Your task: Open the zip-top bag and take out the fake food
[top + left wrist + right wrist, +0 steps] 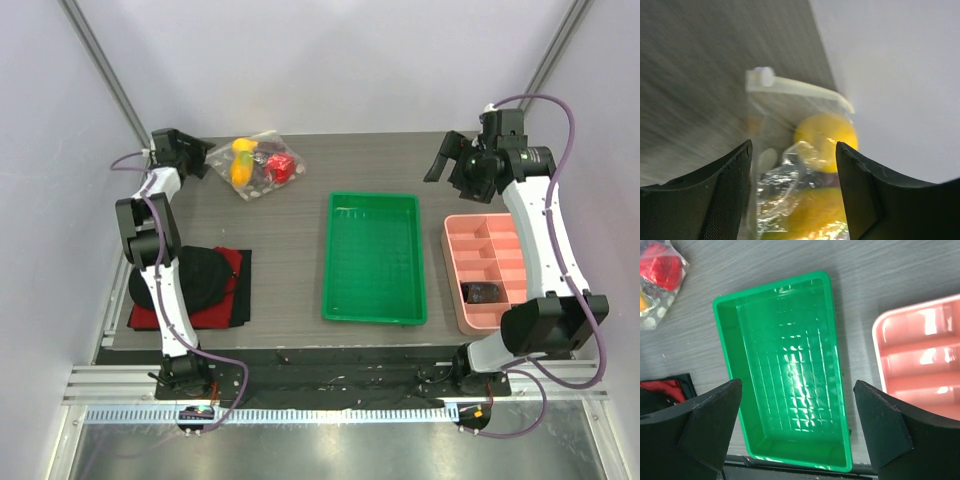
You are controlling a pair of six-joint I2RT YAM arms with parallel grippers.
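The zip-top bag (262,165) lies at the back left of the table, clear with white dots. Inside it are a yellow piece (241,163), a glossy red piece (283,167) and a dark cluster (264,172). My left gripper (207,160) is open, low beside the bag's left edge. In the left wrist view the bag (785,175) lies between and ahead of my open gripper (792,150), its zip strip (800,87) beyond and yellow pieces (825,137) showing through. My right gripper (450,168) is open and empty, raised over the right side; in its own view the gripper (797,385) hangs above the green tray.
A green tray (375,258) sits mid-table and fills the right wrist view (785,375). A pink compartment tray (490,262) at the right holds a dark lump (484,292). A red cloth (232,265) with a black object (190,278) lies front left. Walls enclose the back and sides.
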